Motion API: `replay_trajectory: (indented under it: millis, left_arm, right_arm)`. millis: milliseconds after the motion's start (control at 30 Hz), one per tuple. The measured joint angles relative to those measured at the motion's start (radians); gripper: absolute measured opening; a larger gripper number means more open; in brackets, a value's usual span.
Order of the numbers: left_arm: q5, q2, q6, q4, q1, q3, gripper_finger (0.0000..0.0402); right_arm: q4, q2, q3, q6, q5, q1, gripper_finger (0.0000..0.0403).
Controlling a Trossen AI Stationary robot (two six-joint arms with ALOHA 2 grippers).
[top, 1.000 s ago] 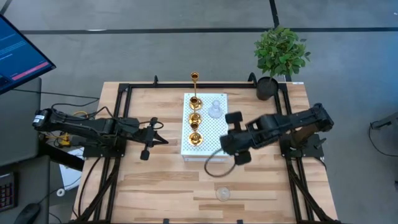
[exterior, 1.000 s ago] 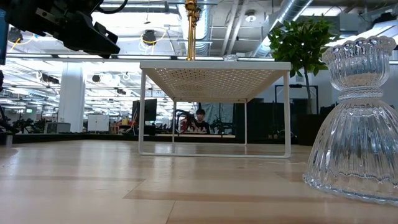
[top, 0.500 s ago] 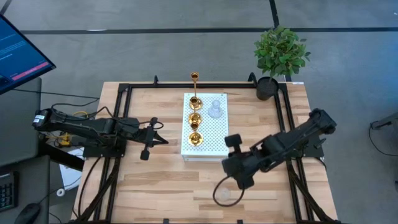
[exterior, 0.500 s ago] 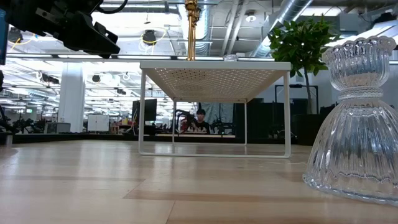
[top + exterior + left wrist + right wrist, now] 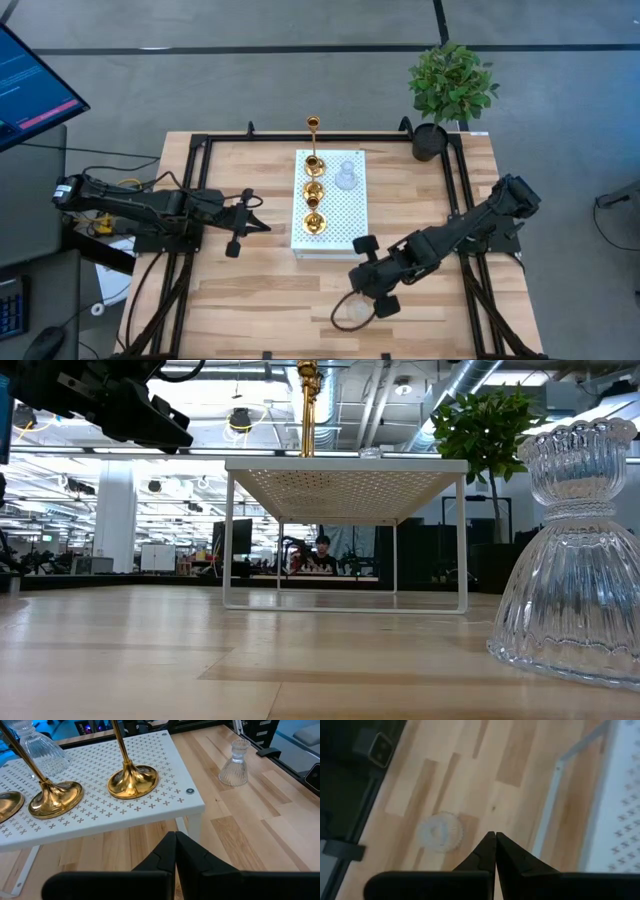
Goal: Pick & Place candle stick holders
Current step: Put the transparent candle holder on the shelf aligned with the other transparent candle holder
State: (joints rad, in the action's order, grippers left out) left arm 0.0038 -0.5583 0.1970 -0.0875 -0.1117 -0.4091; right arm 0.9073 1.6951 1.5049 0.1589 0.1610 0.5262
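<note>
A white perforated shelf (image 5: 345, 225) stands mid-table. On it stand three gold holders, a tall one (image 5: 313, 145) and two shorter ones (image 5: 314, 188) (image 5: 314, 221), and a clear glass holder (image 5: 346, 177). A second glass holder (image 5: 352, 312) stands upright on its base on the table near the front edge, large in the low view (image 5: 575, 550). My right gripper (image 5: 362, 290) hovers just beside and above it, shut and empty (image 5: 492, 837); the holder shows beyond its fingers (image 5: 440, 831). My left gripper (image 5: 243, 222) waits left of the shelf, shut and empty (image 5: 175, 836).
A black pot with a green plant (image 5: 450, 90) stands at the table's far right corner. A black frame (image 5: 200, 145) runs around the table's edges. A cable loop (image 5: 340, 318) hangs from my right arm near the glass holder. A monitor (image 5: 30, 90) stands off the left side.
My right gripper has gone from beside the shelf's right edge toward the table's near edge and a little left, ending close to the glass holder on the table. The holders have stayed where they were.
</note>
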Motion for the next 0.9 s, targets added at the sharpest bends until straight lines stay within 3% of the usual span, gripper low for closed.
replay_trajectory:
  millis: [600,900]
  left_arm:
    - [0.000,0.000,0.008,0.007,0.000,0.000,0.0008]
    - [0.000,0.000,0.006,0.015,0.000,0.000,0.0008]
  right_arm:
    - [0.012,-0.026,0.002,0.053,0.002,-0.049,0.0000]
    - [-0.035,-0.021,0.002,0.257,0.144,0.049,0.0000]
